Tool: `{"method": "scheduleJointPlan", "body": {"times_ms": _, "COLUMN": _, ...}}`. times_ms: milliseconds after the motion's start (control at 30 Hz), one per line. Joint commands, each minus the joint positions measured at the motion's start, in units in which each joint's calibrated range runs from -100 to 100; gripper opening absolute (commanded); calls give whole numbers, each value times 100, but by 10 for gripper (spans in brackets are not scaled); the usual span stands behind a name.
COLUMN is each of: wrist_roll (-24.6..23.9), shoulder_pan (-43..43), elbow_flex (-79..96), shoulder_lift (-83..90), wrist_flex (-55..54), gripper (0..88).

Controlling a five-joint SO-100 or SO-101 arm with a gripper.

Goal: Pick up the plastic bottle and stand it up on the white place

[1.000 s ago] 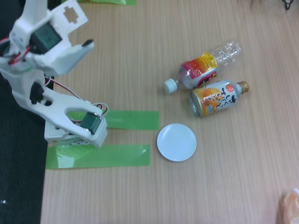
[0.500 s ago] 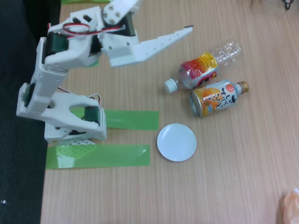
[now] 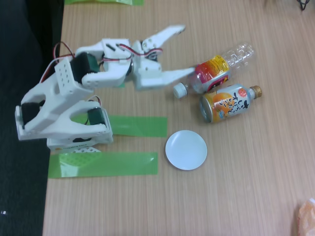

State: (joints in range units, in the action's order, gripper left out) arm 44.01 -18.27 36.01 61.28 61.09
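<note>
Light woodgrain table [image 3: 236, 196], evenly lit. Black floor strip [image 3: 22, 196] along table's left edge. Green tape strips [image 3: 103, 163] near that edge.

No text is legible. The orange-and-silver can [image 3: 227, 103], right of centre in the frame, carries dark characters on its label, too small to read. The plastic bottle [image 3: 219, 72] above it shows a pink-and-yellow band with unreadable print.
</note>
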Motion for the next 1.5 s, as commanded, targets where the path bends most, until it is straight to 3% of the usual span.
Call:
{"method": "scheduleJointPlan", "body": {"times_ms": 0, "wrist_roll": 131, "shoulder_pan": -181, "elbow_flex": 260, "shoulder_lift": 252, "wrist_flex": 1024, "gripper": 347}}
{"method": "scheduleJointPlan", "body": {"times_ms": 133, "wrist_roll": 236, "shoulder_pan": -359, "elbow_flex": 586, "shoulder_lift": 353, "wrist_flex": 1642, "gripper": 347}}
{"method": "scheduleJointPlan", "body": {"times_ms": 333, "wrist_roll": 761, "shoulder_pan": -425, "elbow_flex": 1337, "shoulder_lift": 353, "wrist_flex": 1617, "gripper": 347}}
{"method": "scheduleJointPlan", "body": {"times_ms": 567, "wrist_roll": 1002, "shoulder_pan": -425, "elbow_flex": 2170, "shoulder_lift": 361, "wrist_flex": 1162, "gripper": 347}}
{"method": "scheduleJointPlan", "body": {"times_ms": 1167, "wrist_roll": 960, "shoulder_pan": -729, "elbow_flex": 2578, "shoulder_lift": 285, "wrist_flex": 913, "gripper": 340}}
{"method": "scheduleJointPlan", "body": {"times_ms": 1467, "wrist_roll": 955, "shoulder_pan": -714, "elbow_flex": 1727, "shoulder_lift": -361, "wrist_flex": 1282, "gripper": 340}}
